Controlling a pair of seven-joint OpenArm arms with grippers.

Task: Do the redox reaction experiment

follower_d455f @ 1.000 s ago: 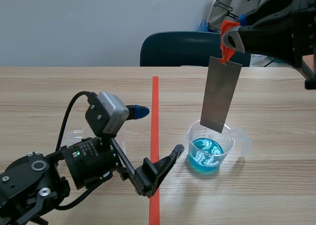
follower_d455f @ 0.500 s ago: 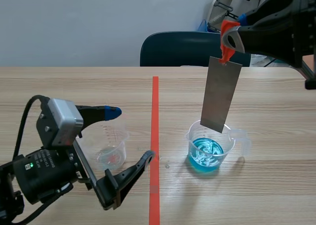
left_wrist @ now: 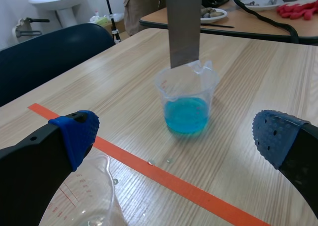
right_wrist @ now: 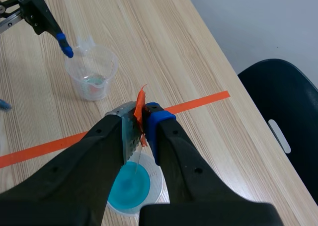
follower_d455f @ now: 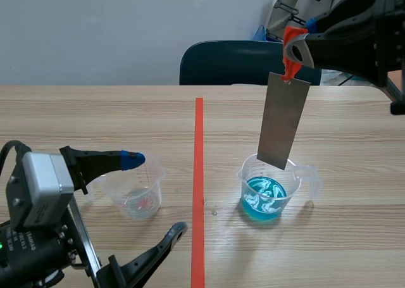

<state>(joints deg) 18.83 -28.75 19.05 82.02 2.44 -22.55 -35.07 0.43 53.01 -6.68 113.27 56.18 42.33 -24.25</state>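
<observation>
The light is bright, even and diffuse, coming from overhead, and no shadow has a hard edge. In the scene view the clear plastic beaker of blue liquid [follower_d455f: 271, 193] throws a faint, soft shadow toward 4 o'clock on the pale wood-grain table [follower_d455f: 354, 130]. The clear plastic measuring cup [follower_d455f: 136, 196] leaves only a trace of shade at its base. White reflections swirl on the blue liquid's surface. The flat grey metal strip [follower_d455f: 283, 122] looks matt and shows no glare. The silver-grey camera box [follower_d455f: 38, 187] catches light on its upper face. In the left wrist view the table takes a mild sheen beyond the beaker, while the dark blue chair [left_wrist: 44, 57] stays deep-toned.
</observation>
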